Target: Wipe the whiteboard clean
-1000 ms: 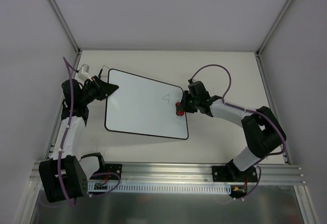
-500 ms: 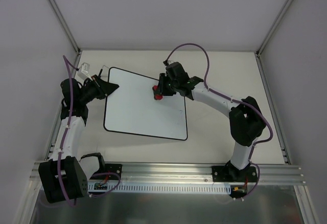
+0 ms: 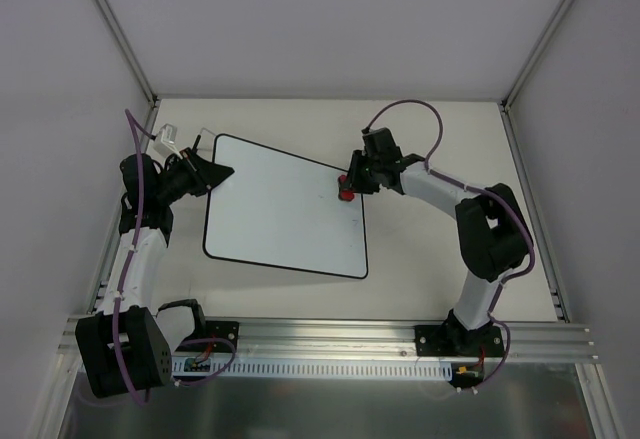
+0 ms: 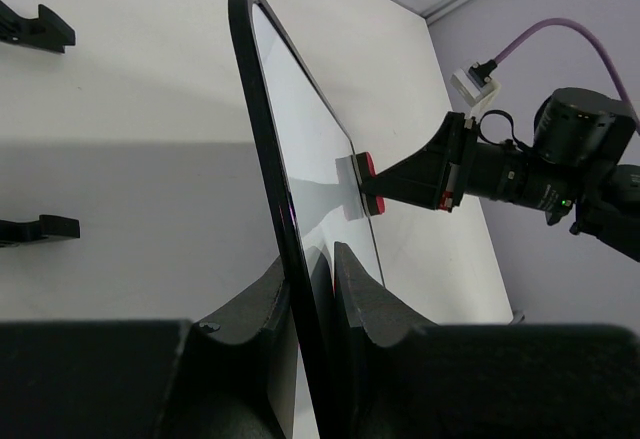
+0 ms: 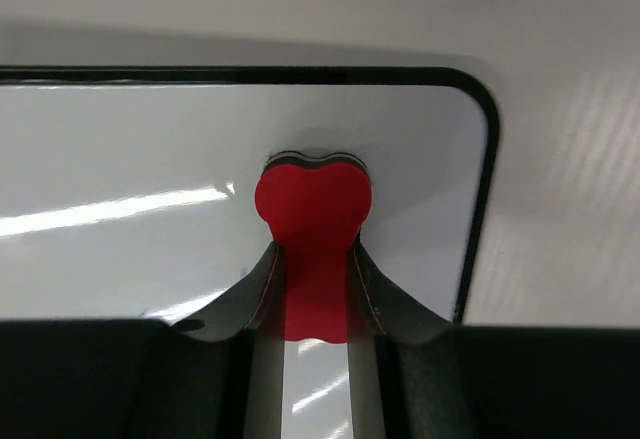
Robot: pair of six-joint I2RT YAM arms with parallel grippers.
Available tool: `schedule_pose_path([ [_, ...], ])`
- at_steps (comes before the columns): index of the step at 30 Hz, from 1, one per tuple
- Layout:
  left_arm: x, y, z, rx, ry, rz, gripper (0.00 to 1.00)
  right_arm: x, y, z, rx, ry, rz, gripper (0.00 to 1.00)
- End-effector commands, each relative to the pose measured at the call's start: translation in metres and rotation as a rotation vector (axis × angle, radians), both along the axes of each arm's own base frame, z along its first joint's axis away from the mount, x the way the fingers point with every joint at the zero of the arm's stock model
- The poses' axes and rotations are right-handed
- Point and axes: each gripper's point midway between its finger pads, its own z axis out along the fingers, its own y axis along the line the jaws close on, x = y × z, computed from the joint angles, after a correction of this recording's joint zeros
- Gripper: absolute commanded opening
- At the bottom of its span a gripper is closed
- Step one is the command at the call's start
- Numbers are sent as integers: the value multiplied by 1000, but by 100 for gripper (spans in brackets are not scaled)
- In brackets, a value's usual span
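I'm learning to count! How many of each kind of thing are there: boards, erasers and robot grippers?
whiteboard: 1
eraser: 1
grippers: 2, the left gripper and the right gripper
Total: 4

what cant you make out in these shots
Top view: the bit of the board's left edge under the left hand, covered by its fingers.
Left wrist view: the board's face, seen nearly edge-on, so faint marks would not show.
Right wrist view: the eraser's lower half, pinched inside the right hand; its wiping face, turned to the board.
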Motion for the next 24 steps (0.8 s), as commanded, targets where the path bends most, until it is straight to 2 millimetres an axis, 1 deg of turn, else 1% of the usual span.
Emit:
schedule_pose_path([
  [1, -7, -17, 67, 150, -369, -156, 0, -15, -26, -19, -72, 56, -8, 0],
  [3, -6, -17, 67, 151, -368, -153, 0, -16, -28, -20, -81, 53, 8, 0],
  [4, -7, -17, 67, 151, -370, -155, 0, -16, -25, -19, -75, 50, 18, 0],
  [8, -6, -17, 66, 150, -365, -152, 0, -19, -3, -8, -49, 20, 77, 0],
  [9, -6, -17, 67, 150, -367, -151, 0, -19, 6, 0, -38, 1, 92, 1],
  [10, -6, -17, 67, 150, -365, -148, 0, -26, 19, 3, -33, -5, 125, 0],
  [12, -5, -16, 67, 149, -365, -144, 0, -32, 36, 11, -17, -21, 154, 0],
  [13, -5, -16, 68, 150, -367, -140, 0, -39, 52, 19, 2, -30, 180, 0],
  [15, -4, -16, 67, 150, -364, -131, 0, -47, 68, 26, 17, -41, 211, 0],
  [16, -4, -15, 68, 152, -367, -127, 0, -56, 83, 33, 31, -50, 238, 0],
  [18, -4, -15, 68, 151, -364, -121, 0, -68, 101, 38, 67, -49, 277, 0],
  [19, -3, -14, 68, 151, -364, -116, 0, -70, 107, 42, 95, -43, 272, 0],
  [20, -3, -14, 68, 151, -363, -111, 0, -75, 109, 40, 110, -32, 280, 1],
  [21, -2, -13, 68, 150, -362, -105, 0, -74, 112, 42, 130, -44, 278, 0],
  [22, -2, -13, 70, 150, -364, -103, 0, -74, 110, 42, 132, -46, 266, 0],
  [23, -2, -13, 70, 150, -365, -100, 0, -76, 103, 33, 110, -38, 256, 0],
  [24, -2, -12, 70, 150, -364, -97, 0, -74, 97, 27, 93, -42, 239, 0],
])
